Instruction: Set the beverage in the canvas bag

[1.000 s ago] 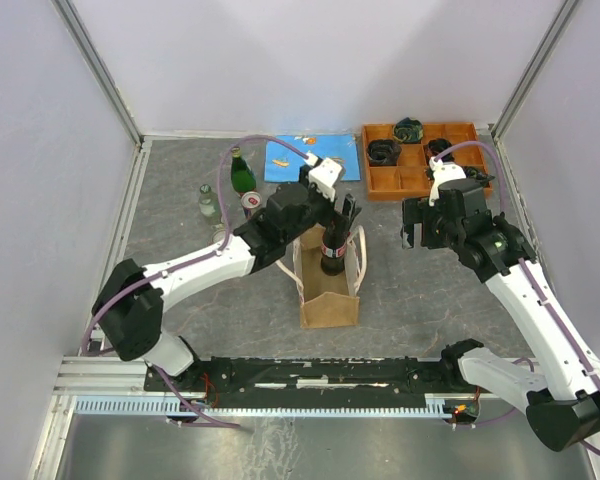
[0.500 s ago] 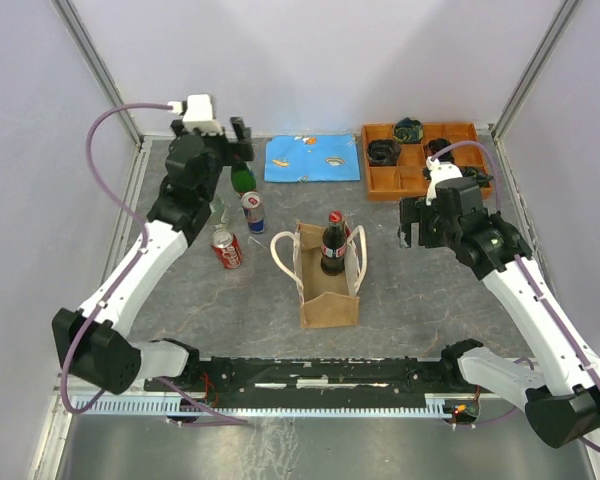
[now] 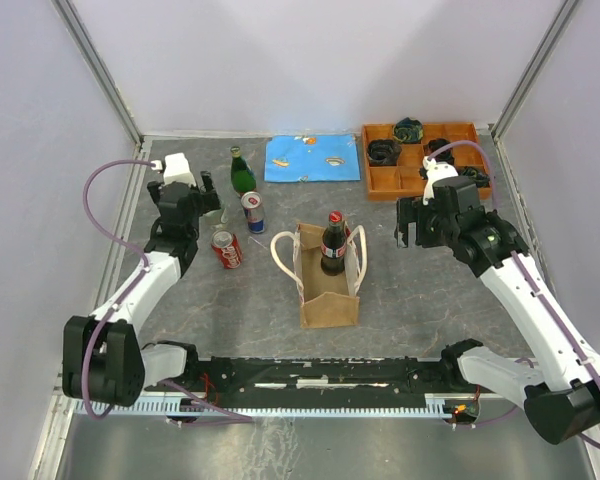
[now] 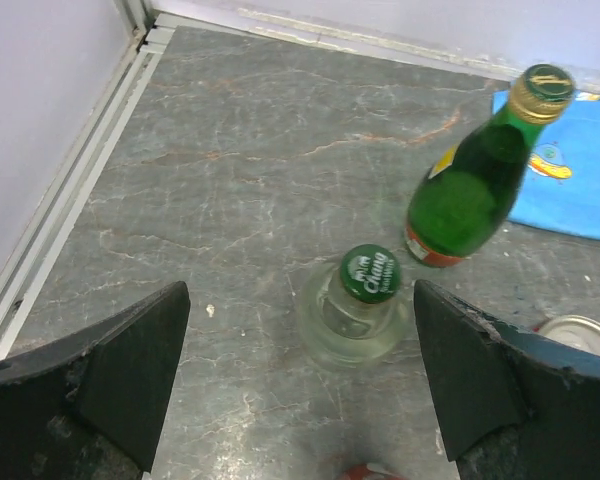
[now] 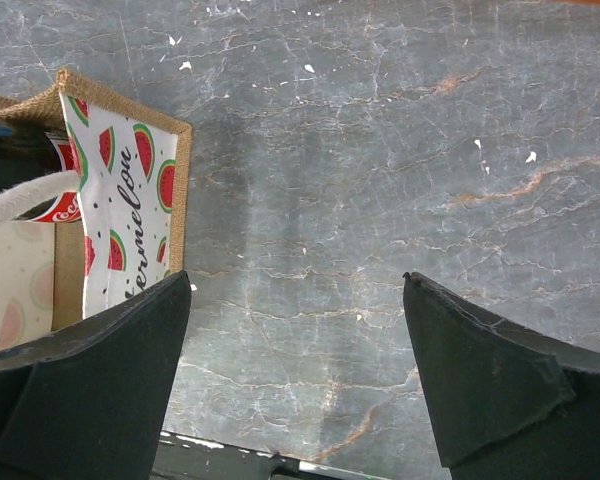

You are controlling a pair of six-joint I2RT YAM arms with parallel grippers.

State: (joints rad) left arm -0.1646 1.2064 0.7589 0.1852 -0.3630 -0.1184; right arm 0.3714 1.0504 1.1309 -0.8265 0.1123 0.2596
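The tan canvas bag (image 3: 328, 295) with cream handles stands at mid-table, and a dark cola bottle (image 3: 332, 243) with a red cap stands upright inside it. My left gripper (image 3: 208, 200) is open at the left rear, over a cluster of other beverages. In the left wrist view its jaws (image 4: 300, 290) are wide apart, with a clear glass bottle with a green cap (image 4: 368, 275) just ahead and nothing between them. My right gripper (image 3: 412, 228) hangs open to the right of the bag. The bag's watermelon-print lining (image 5: 120, 200) shows at the left of its view.
A green bottle (image 3: 242, 172), a blue-and-red can (image 3: 252, 212) and a red can (image 3: 226, 249) stand near the left gripper. A blue cloth (image 3: 313, 158) lies at the back. An orange compartment tray (image 3: 420, 175) holding dark items sits at the back right.
My left arm left the bag, where the cola bottle stays standing, swung to the far left rear, then came down toward the drinks cluster. The right arm barely moved.
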